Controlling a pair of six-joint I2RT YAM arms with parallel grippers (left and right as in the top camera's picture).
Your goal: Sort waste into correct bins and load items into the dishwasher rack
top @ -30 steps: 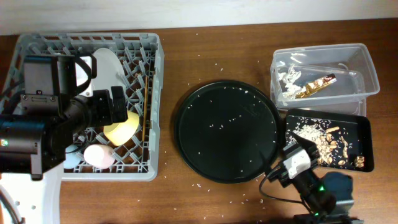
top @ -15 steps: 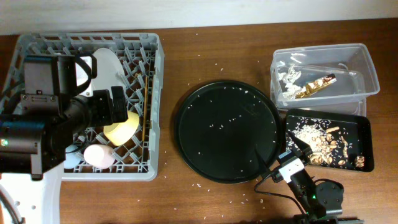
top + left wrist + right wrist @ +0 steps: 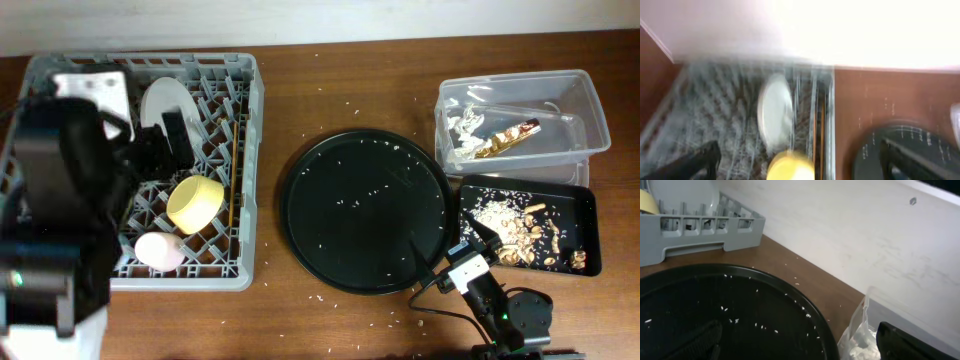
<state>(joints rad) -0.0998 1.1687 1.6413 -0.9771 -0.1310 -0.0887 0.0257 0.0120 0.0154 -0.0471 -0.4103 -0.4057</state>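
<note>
Grey plastic dishwasher rack (image 3: 190,281), far left, holds the pale plate (image 3: 160,98) on edge, yellow bowl (image 3: 195,203), pink cup (image 3: 158,251) and chopsticks (image 3: 235,175). Left gripper (image 3: 799,150) hangs above it, fingers spread wide, empty. Right gripper (image 3: 799,327), likewise spread and empty, sits beside the round black tray (image 3: 340,240). Gold wrapper (image 3: 508,138) and silvery scrap (image 3: 464,124) lie in the clear tub (image 3: 597,120); food bits (image 3: 525,228) lie in the shallow black tray (image 3: 592,225).

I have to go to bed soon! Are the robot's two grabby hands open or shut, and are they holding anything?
Left gripper: open, fingers wide apart, holding nothing, though the view is blurred.
Right gripper: open, holding nothing.
</note>
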